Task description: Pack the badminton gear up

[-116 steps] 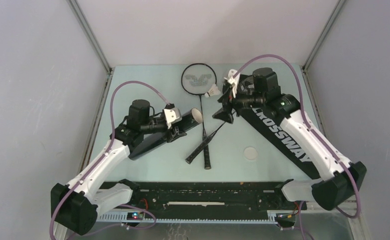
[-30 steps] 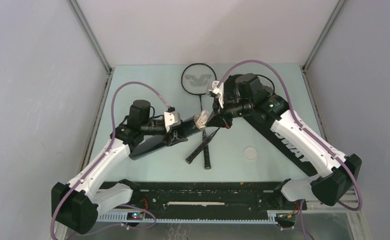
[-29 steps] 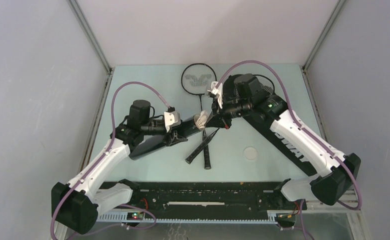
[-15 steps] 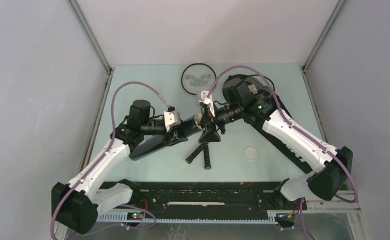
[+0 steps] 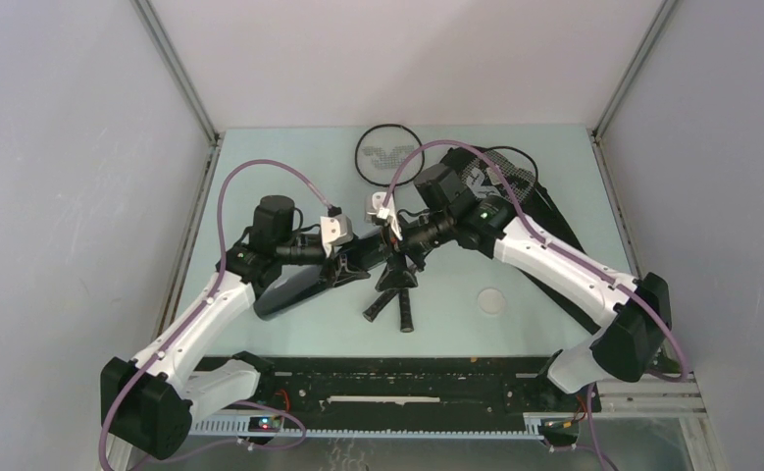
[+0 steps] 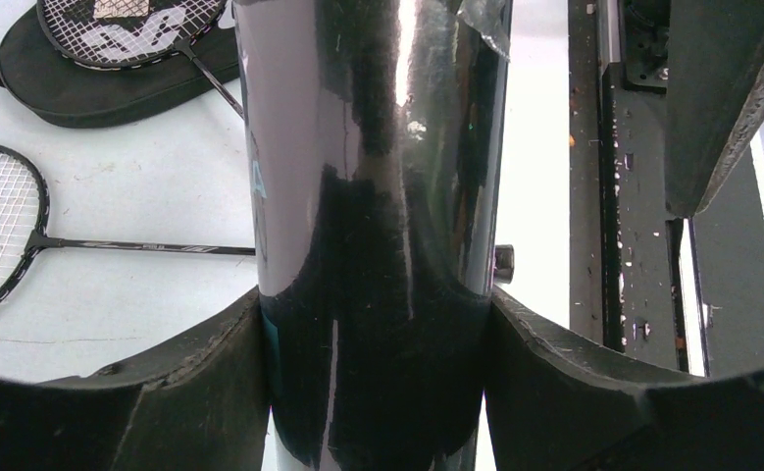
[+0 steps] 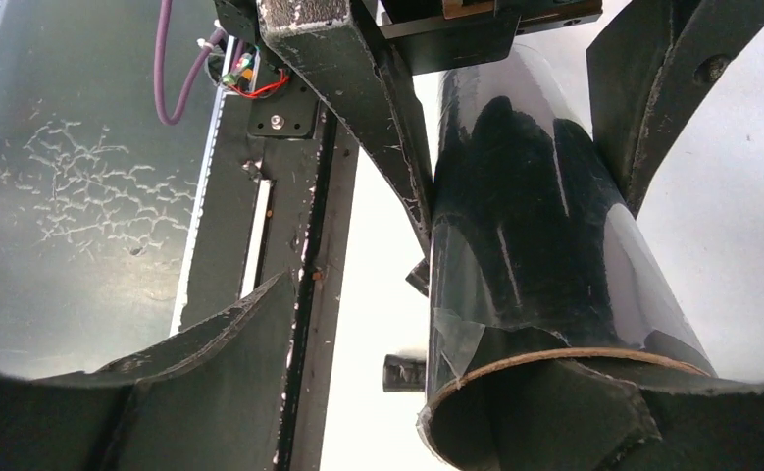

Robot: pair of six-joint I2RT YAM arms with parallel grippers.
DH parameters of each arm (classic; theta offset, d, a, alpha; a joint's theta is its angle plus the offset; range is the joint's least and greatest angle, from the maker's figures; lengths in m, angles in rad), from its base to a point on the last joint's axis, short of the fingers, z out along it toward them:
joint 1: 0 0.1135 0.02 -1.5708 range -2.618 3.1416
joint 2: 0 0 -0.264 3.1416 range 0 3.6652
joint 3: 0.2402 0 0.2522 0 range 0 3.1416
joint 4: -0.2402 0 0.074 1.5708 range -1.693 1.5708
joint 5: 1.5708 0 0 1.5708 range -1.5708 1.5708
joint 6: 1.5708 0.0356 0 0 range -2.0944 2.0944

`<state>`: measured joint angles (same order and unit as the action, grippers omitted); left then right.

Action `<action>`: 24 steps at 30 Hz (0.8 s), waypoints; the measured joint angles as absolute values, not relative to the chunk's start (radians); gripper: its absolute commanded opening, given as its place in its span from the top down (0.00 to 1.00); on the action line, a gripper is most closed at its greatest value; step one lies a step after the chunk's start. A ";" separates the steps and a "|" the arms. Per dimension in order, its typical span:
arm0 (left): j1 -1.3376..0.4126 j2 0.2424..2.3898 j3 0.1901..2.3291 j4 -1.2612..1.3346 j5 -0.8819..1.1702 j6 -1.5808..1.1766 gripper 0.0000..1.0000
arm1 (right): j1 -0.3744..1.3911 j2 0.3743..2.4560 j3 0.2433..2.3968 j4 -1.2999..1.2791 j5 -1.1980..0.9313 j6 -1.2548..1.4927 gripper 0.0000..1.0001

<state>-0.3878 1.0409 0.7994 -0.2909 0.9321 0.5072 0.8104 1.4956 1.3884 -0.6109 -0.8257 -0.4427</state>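
Note:
My left gripper (image 5: 348, 257) is shut on the long black tube (image 5: 299, 283), its fingers clamped on both sides in the left wrist view (image 6: 373, 306). My right gripper (image 5: 393, 235) is at the tube's open mouth. Its jaws stand wide apart, one finger inside the tube (image 7: 534, 245) and the other outside. No shuttlecock shows in any view. One racket (image 5: 387, 153) lies at the far middle, and another (image 5: 503, 173) lies on the black bag (image 5: 552, 218). The two handles (image 5: 405, 310) cross below the tube.
A small white disc (image 5: 491, 299) lies on the table right of the handles. The black rail (image 5: 397, 378) runs along the near edge. Grey walls close in both sides and the back.
My right gripper carried a white shuttlecock from beside the far racket left and down to the tube's mouth. The shuttlecock has gone from view. The left arm has held still.

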 measured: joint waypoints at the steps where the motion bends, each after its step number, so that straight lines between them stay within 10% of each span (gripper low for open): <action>1: -0.388 1.041 0.799 -0.292 0.931 0.503 0.81 | 0.812 1.496 1.387 -0.609 -0.821 -0.444 0.24; 24: -0.384 1.013 0.799 -0.390 0.860 0.673 0.79 | 0.392 1.078 1.063 -0.751 -0.609 -0.595 0.10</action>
